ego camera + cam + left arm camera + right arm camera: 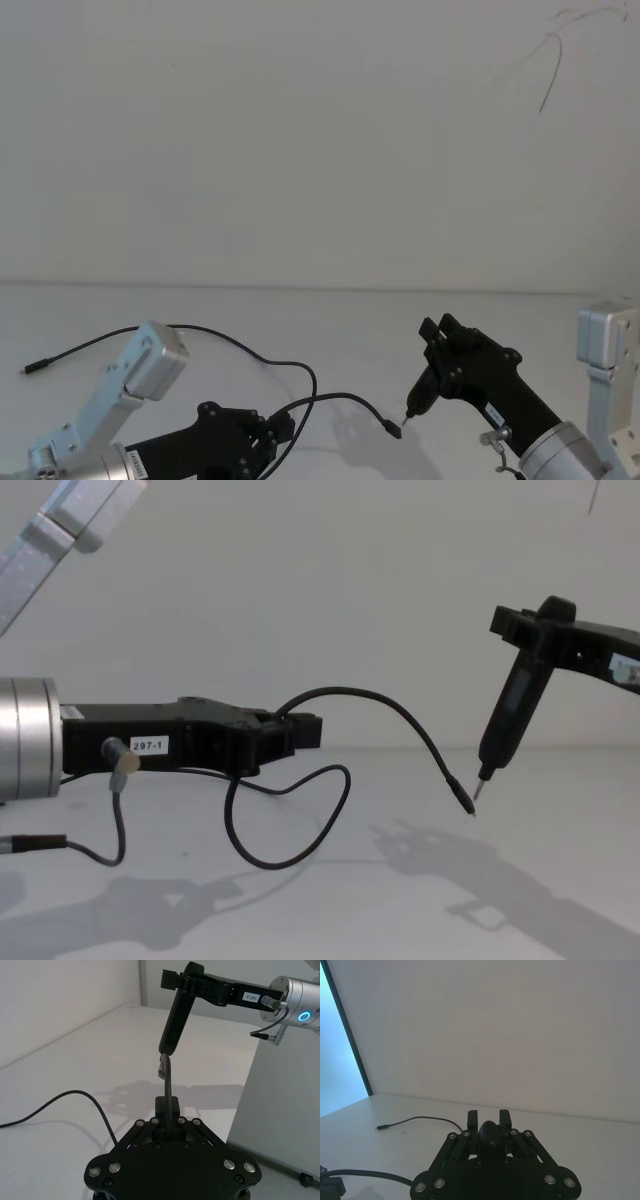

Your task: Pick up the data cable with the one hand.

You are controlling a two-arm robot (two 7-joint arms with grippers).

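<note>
Head view: one data cable (300, 375), black, running from a far plug at the left across the white table (330, 320) into the left gripper (285, 425) and out again in an arc to a free plug near the right gripper's tool tip. Two grippers counted; the left was nearer, already at the cord.

Left wrist view: left gripper (168, 1110) clenched on the data cable (167, 1077); the cord's held stretch ran straight ahead from the jaws, toward the right gripper (172, 1020).

Right wrist view: right gripper (489, 1120) clamped round one dark pen-like tool (490, 1137); data cable (415, 1120) lay on the table ahead.

Chest view: left gripper (300, 735) held the data cable (400, 715) aloft, its loop sagging below; free plug just beside the tool's (510, 715) point; next move judged a plain lift
</note>
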